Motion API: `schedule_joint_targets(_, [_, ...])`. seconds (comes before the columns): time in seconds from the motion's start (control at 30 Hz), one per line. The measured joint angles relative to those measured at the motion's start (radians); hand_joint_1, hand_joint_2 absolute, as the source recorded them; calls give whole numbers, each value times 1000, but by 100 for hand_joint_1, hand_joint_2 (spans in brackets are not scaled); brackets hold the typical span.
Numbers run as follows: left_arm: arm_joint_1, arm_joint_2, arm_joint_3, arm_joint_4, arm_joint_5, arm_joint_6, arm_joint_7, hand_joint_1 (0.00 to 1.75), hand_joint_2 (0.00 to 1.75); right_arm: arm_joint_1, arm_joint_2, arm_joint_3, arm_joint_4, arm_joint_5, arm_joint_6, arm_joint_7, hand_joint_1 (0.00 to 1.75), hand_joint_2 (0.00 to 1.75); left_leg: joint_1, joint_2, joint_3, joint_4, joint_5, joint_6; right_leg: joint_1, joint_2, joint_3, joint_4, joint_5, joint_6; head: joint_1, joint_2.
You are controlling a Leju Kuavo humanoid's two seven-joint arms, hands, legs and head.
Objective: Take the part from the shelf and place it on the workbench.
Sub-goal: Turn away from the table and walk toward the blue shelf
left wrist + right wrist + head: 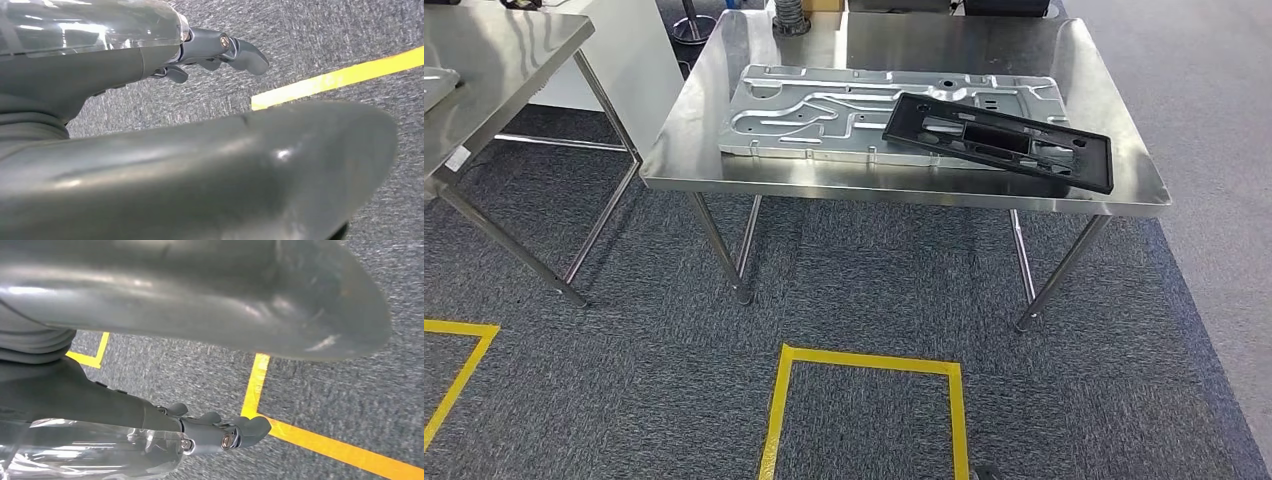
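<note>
The black part [998, 141] lies flat on the steel desk [904, 190], resting partly on a silver stamped plate [824, 115]. Its long axis runs from about 10 o'clock to 4 o'clock, the 4 o'clock end reaching off the plate toward the desk's right edge. The wrist views add what the head view lacks: the left robot hand [215, 52] and the right robot hand [220, 432] hang over grey carpet [864, 290] with yellow tape [869, 362], fingers loosely extended, holding nothing.
</note>
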Motion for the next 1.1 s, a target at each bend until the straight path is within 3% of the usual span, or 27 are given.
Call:
schedule_joint_targets(0.07, [1, 0, 0, 0, 0, 0, 0, 0, 0, 0, -2, 0, 2, 1, 0, 0, 0, 0, 1, -8, 51, -96, 62, 4, 0, 16, 1, 1, 2, 3, 0, 0])
schedule_joint_targets(0.13, [1, 0, 0, 0, 0, 0, 0, 0, 0, -2, -3, 0, 4, 1, 0, 0, 0, 0, 3, -46, 118, -235, 116, 13, 0, 34, -1, 4, 4, 10, 0, 0])
schedule_joint_targets(0.17, [1, 0, 0, 0, 0, 0, 0, 0, 0, -3, -3, 0, 4, 1, 0, 0, 0, 0, 3, -61, 135, -274, 126, 16, 0, 42, -5, 5, 7, 15, 0, 0])
schedule_joint_targets(0.2, [2, 0, 0, 0, 0, 0, 1, 0, 0, -4, -3, 0, 4, 1, 0, 0, 0, 0, 1, -70, 139, -289, 126, 20, 0, 50, -9, 5, 10, 22, 0, 0])
schedule_joint_targets(0.27, [2, 0, 0, 0, 0, 0, 2, 0, 0, -2, -3, -1, 5, 2, -1, -1, 0, 0, 0, -57, 138, -294, 131, 30, -2, 65, -14, 3, 17, 36, 0, 0])
schedule_joint_targets(0.33, [0, -1, 0, 0, 0, 1, 3, 0, 0, 1, -2, -1, 5, 4, -3, -6, 0, 0, 2, -42, 140, -303, 141, 46, -2, 48, -27, 28, -3, 45, 0, 0])
schedule_joint_targets(0.37, [-1, -1, 0, 0, -1, 0, 3, 0, 0, 0, -1, -2, 5, 6, -4, -9, 0, 0, 3, -34, 140, -307, 145, 53, -2, 32, -45, 69, -30, 48, 0, 0])
schedule_joint_targets(0.43, [-1, -2, 0, 0, -1, -2, 4, 0, 0, 0, 5, -2, 5, 8, -8, -16, 0, 0, -1, -18, 135, -308, 148, 60, -3, 5, -107, 205, -102, 53, 0, 0])
schedule_joint_targets(0.47, [0, -1, 0, 0, -1, -4, 5, 0, 0, 1, 8, -3, 6, 8, -10, -17, 0, 0, -3, -13, 132, -307, 149, 61, -4, 2, -132, 264, -123, 55, 0, 0])
schedule_joint_targets(0.5, [0, -1, 0, 0, -1, -6, 6, 0, 0, 3, 10, -4, 6, 9, -13, -19, 0, 0, -5, -8, 131, -305, 149, 61, -4, 0, -142, 291, -127, 55, 0, 0])
schedule_joint_targets(0.53, [0, -1, 0, 0, -1, -9, 6, 0, 0, 5, 12, -5, 6, 9, -15, -19, 0, 0, -6, -6, 130, -303, 149, 61, -4, -1, -130, 277, -110, 55, 0, 0])
schedule_joint_targets(0.63, [-3, -2, 0, 0, -1, -19, 10, 0, 0, 7, 12, -7, 6, 9, -19, -21, 0, 0, -9, -3, 128, -293, 149, 57, 0, -3, -20, 75, -25, 43, 0, 0])
schedule_joint_targets(0.7, [-5, -2, 0, 0, -1, -25, 14, 0, 0, 6, 12, -8, 6, 9, -20, -22, 0, 0, -11, -3, 122, -288, 150, 49, 5, -3, 11, 8, -7, 34, 0, 0])
schedule_joint_targets(0.77, [-6, -2, 0, 0, 0, -28, 18, 0, 0, 7, 12, -8, 6, 11, -21, -22, 0, 0, -13, -3, 117, -287, 154, 38, 6, -2, 7, 6, -1, 26, 0, 0])
schedule_joint_targets(0.83, [-6, -2, 0, 0, 0, -30, 21, 0, 0, 7, 12, -8, 7, 15, -21, -23, 0, 0, -12, -4, 110, -269, 132, 27, 0, -5, 2, -3, 10, 14, 0, 0])
schedule_joint_targets(0.93, [-6, -2, 0, 0, 0, -30, 23, 0, 0, 7, 8, -8, 7, 23, -21, -25, 0, 0, -5, -6, 58, -120, 17, 12, -4, -9, -19, -8, 31, 3, 0, 0])
schedule_joint_targets(0.97, [-6, -2, 0, 0, 0, -30, 23, 0, 0, 7, 6, -8, 7, 25, -20, -25, 0, 0, -2, -5, 41, -62, -15, 8, -4, -9, -29, -7, 38, 4, 0, 0])
schedule_joint_targets(1.0, [-5, -1, 0, 0, 0, -30, 23, 0, 0, 7, 4, -8, 7, 27, -20, -25, 0, 0, 0, -5, 36, -30, -29, 5, -4, -10, -40, -6, 45, 5, 0, 0])
schedule_joint_targets(1.03, [-5, -1, 0, 0, 0, -29, 23, 0, 0, 7, 4, -8, 7, 29, -20, -25, 0, 0, 3, -5, 50, -35, -24, 3, -5, -10, -51, -5, 53, 8, 0, 0])
schedule_joint_targets(1.1, [-7, -1, 0, 0, -1, -28, 23, 0, 0, 7, 3, -8, 7, 33, -20, -25, 0, 0, 8, -6, 134, -154, 23, -1, -9, -9, -72, 2, 69, 18, 0, 0])
